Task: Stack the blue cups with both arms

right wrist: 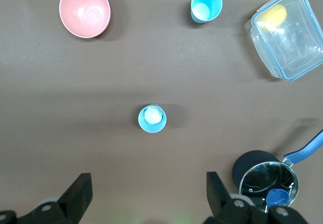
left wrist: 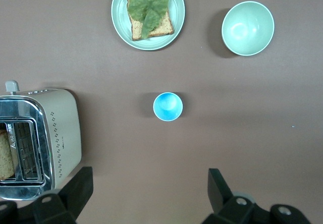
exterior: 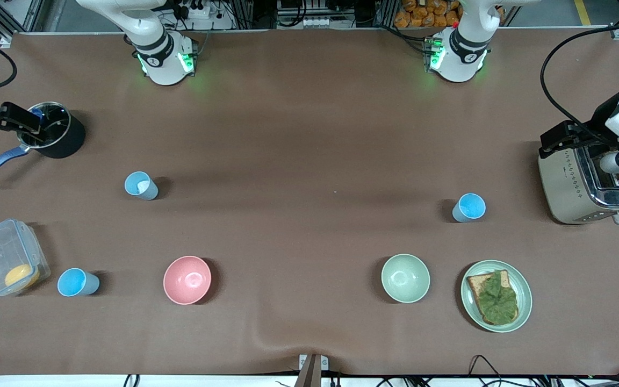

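Evidently nothing is stacked yet: three blue cups stand apart on the bench [exterior: 309, 134], pale-inside cup [exterior: 141, 185] near the saucepan [exterior: 51, 130], one [exterior: 77, 282] beside the food container [exterior: 7, 257], one [exterior: 469, 207] near the toaster [exterior: 589, 183]. Left tool [left wrist: 146, 193] hangs open over the bench beside the toaster; right tool [right wrist: 149, 196] hangs open beside the saucepan, neither holding anything.

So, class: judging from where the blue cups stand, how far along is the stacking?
Nothing is stacked yet. Three blue cups stand apart on the table. Nothing is in hand: the left gripper and right gripper are open and empty. All gripping and stacking is left.
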You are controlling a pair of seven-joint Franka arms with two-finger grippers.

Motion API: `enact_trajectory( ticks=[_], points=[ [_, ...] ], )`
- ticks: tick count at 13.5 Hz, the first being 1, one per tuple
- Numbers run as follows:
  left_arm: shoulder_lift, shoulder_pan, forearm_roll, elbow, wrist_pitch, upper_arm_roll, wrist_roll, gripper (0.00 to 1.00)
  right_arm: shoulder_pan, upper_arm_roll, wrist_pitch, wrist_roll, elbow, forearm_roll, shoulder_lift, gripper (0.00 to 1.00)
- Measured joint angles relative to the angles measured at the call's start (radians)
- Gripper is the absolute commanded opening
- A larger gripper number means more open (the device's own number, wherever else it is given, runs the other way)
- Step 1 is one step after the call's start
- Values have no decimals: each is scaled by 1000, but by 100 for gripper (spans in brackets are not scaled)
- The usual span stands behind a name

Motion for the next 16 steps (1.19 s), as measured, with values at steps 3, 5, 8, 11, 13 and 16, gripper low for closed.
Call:
enact_trajectory(
  ticks=[3,5,8,11,13,16],
  points=[
    [0,1,0,0,0,0,0,100,0,0,1,0,0,0,3,100],
    [0,12,1,0,0,1,0,100,0,0,3,0,0,0,3,100],
    [5,26,1,-2,4,1,0,100,0,0,10,0,0,0,5,100],
    [38,58,1,-62,85,1,0,100,0,0,11,0,0,0,7,100],
    [60,70,0,-165,216,0,1,100,0,0,11,0,0,0,9,100],
    [100,67,0,-341,436,-9,1,100,4,1,11,0,0,0,10,100]
  ],
)
